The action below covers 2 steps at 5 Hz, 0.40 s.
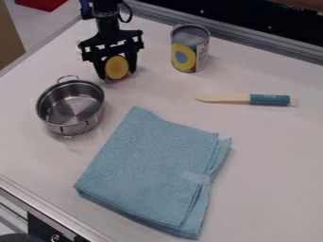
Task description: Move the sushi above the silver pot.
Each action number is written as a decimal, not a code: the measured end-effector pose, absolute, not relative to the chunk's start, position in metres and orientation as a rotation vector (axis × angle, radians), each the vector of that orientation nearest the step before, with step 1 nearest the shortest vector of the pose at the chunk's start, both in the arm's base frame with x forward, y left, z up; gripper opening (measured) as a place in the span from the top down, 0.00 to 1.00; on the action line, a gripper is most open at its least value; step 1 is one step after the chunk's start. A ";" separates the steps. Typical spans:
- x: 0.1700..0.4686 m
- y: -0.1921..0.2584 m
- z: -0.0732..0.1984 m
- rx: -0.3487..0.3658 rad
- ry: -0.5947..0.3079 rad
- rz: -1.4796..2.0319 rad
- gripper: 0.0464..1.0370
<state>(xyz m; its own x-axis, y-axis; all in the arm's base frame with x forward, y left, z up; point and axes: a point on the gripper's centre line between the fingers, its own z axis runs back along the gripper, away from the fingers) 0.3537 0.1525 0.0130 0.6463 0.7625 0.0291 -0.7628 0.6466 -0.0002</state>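
Note:
At the upper left of the camera view, the black gripper [116,71] hangs down with its fingers on either side of the sushi [116,67], a round piece with a yellow face, an orange centre and a dark red rim. The gripper is shut on it, low over the table or touching it; I cannot tell which. Just below and to the left stands the silver pot [71,105], upright, with two loop handles and nothing visible inside. The sushi is beyond the pot's upper right rim, not over it.
A tin can [190,49] stands to the right of the gripper. A knife with a blue handle [269,99] lies at the right. The folded blue cloth [153,170] covers the lower middle of the white table [271,165]. A metal rail [252,40] runs along the back edge.

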 end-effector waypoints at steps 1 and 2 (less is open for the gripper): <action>0.359 0.153 0.019 0.005 -0.021 0.864 0.03; 0.360 0.156 0.021 0.011 0.006 0.859 0.04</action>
<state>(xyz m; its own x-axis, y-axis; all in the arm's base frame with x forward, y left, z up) 0.3601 0.1556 0.0212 0.6529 0.7575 -0.0007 -0.7574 0.6528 0.0124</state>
